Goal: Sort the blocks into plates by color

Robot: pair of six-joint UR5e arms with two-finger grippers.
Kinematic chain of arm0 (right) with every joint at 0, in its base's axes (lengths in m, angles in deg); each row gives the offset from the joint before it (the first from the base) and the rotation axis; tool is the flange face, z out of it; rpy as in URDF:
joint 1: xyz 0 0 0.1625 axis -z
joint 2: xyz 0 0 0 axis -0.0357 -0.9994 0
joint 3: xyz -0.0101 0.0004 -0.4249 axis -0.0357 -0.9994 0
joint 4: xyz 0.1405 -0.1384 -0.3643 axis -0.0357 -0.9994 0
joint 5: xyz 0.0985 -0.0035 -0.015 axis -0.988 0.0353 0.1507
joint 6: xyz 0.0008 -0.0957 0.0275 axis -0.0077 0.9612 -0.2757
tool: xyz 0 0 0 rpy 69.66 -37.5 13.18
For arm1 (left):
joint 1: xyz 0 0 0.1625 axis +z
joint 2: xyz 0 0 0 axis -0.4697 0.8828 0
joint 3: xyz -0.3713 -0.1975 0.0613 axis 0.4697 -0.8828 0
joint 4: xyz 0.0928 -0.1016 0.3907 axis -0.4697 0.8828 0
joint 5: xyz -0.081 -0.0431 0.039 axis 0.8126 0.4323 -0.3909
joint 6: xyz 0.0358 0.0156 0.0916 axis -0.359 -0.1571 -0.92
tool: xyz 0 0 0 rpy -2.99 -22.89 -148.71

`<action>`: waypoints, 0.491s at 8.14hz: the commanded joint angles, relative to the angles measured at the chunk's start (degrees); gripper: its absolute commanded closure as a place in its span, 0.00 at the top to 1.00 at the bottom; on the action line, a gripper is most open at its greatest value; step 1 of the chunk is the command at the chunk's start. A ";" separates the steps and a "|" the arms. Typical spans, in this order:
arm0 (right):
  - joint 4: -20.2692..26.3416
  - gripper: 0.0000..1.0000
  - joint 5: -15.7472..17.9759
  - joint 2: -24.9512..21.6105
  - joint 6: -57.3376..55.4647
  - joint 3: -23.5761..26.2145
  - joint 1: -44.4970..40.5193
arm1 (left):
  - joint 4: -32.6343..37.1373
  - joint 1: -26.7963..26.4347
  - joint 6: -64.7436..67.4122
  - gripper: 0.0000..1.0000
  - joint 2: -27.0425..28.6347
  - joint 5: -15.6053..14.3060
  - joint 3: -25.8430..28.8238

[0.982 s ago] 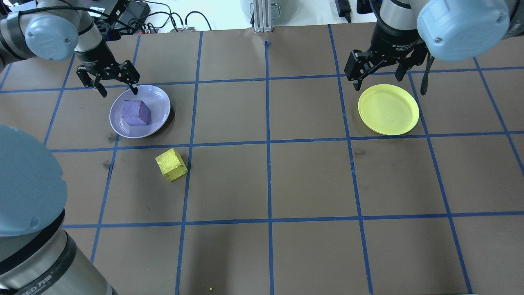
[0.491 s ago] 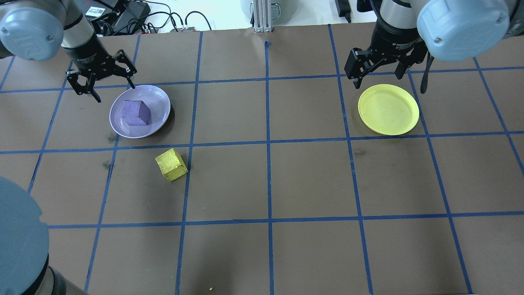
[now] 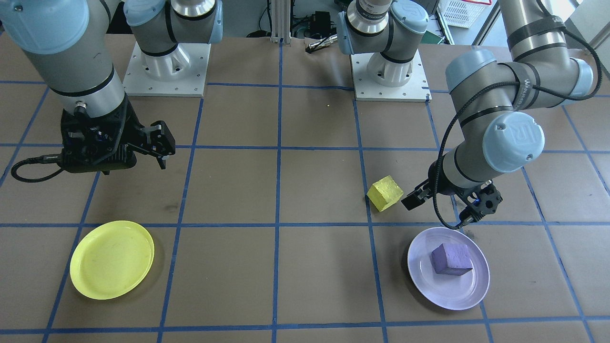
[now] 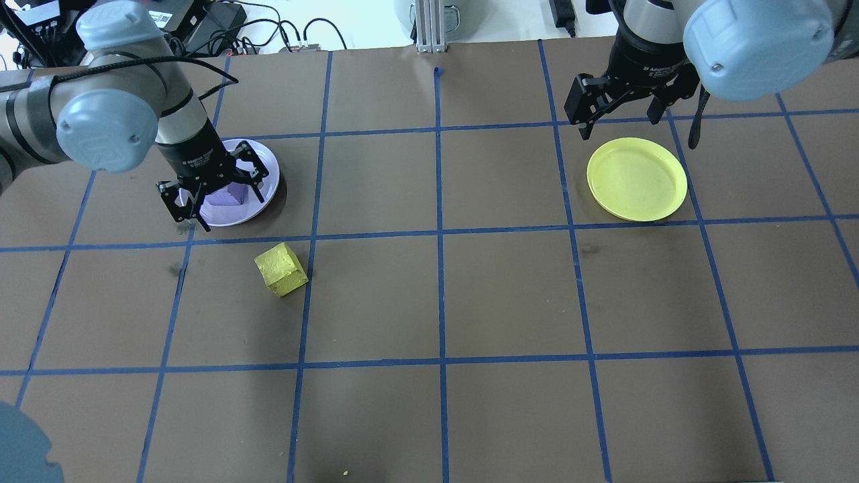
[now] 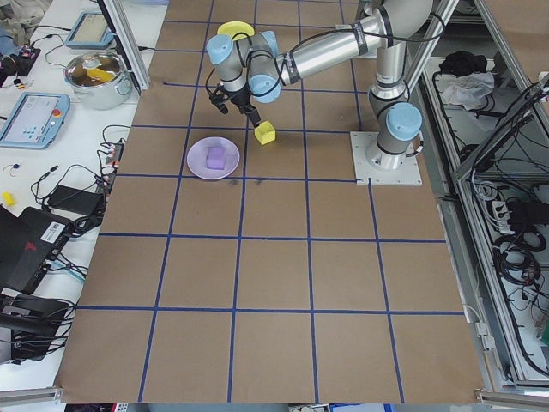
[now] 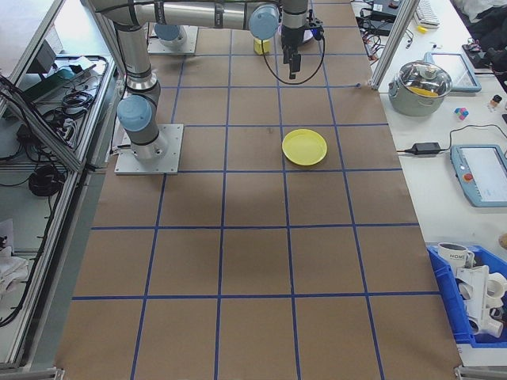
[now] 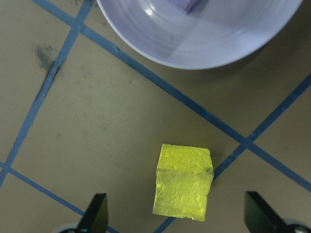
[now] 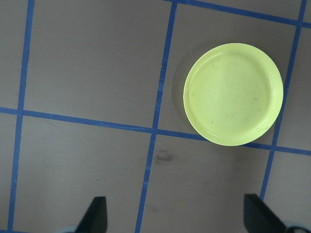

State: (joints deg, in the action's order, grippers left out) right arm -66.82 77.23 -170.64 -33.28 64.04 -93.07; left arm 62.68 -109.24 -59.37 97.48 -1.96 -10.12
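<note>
Left pincer (image 4: 216, 201): spread wide and holding nothing, hanging above the surface beside the lavender plate (image 4: 268, 176); from its own wrist camera the two fingertips (image 7: 97, 213) stand either side of the yellow block, well clear of it.
Purple block (image 3: 451, 259): lying inside the lavender plate, a little off centre.
Yellow block (image 4: 281, 269): on the brown surface (image 4: 510, 295), near the lavender plate but outside it, one corner touching a blue tape line (image 4: 303, 295).
Right pincer (image 4: 621, 111): wide apart and empty, raised above the surface just beyond the far rim of the yellow plate.
Yellow plate (image 4: 637, 178): bare, well apart from both blocks on the robot's right side.
Surface: brown, marked into squares with blue tape.
</note>
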 commanded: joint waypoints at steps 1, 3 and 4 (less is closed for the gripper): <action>-0.22 1.00 0.00 0.00 1.17 -0.06 -0.03 | -3.15 -0.24 -4.31 1.00 -0.39 0.33 -6.33; -0.05 1.00 0.00 0.00 1.17 0.03 -0.03 | -8.42 -0.25 -6.94 1.00 0.40 0.42 -9.51; -0.14 1.00 -0.09 0.00 1.17 0.03 -0.03 | -9.22 -0.25 -8.00 1.00 0.66 0.51 -9.87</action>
State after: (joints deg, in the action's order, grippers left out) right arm -66.96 77.23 -170.64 -32.15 64.04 -93.10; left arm 56.24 -109.47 -65.04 97.71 -1.56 -18.24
